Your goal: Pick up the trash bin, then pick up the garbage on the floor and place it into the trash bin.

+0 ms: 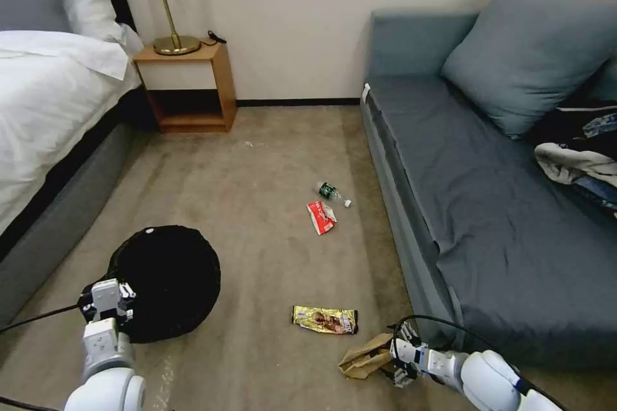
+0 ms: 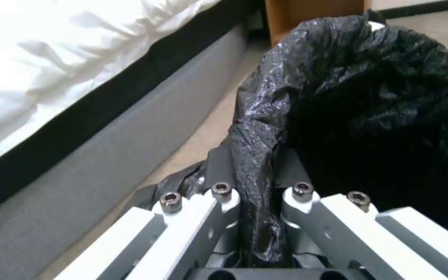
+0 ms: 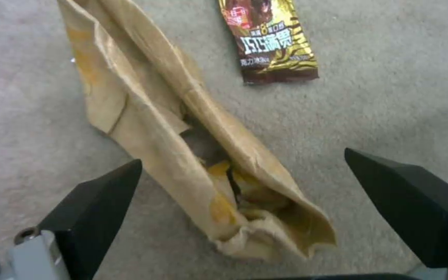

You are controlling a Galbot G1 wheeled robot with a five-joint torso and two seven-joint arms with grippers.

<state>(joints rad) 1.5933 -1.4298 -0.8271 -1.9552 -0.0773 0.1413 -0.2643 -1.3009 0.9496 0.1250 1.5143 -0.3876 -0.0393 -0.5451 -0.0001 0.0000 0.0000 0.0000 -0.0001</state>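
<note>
Lower right of the head view, the right gripper (image 3: 242, 175) hangs spread wide astride the crumpled brown paper bag (image 3: 182, 128) on carpet. Best to centre, descend, then pinch. Lower left, the left gripper (image 2: 258, 194) clamps the trash bin (image 1: 168, 279) liner.

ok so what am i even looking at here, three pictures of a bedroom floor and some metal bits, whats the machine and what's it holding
It is a wheeled robot with two arms, each ending in a claw. The wide picture comes from a camera on its head, looking down at the carpet between a bed and a sofa. The other two come from cameras on its wrists.

The left claw is shut on the black bag lining the trash bin. The right claw is open, its two dark fingers either side of a crumpled brown paper bag on the floor.

Also lying on the carpet: a gold-brown snack wrapper, a red-and-white wrapper and a small green-labelled bottle.
</note>
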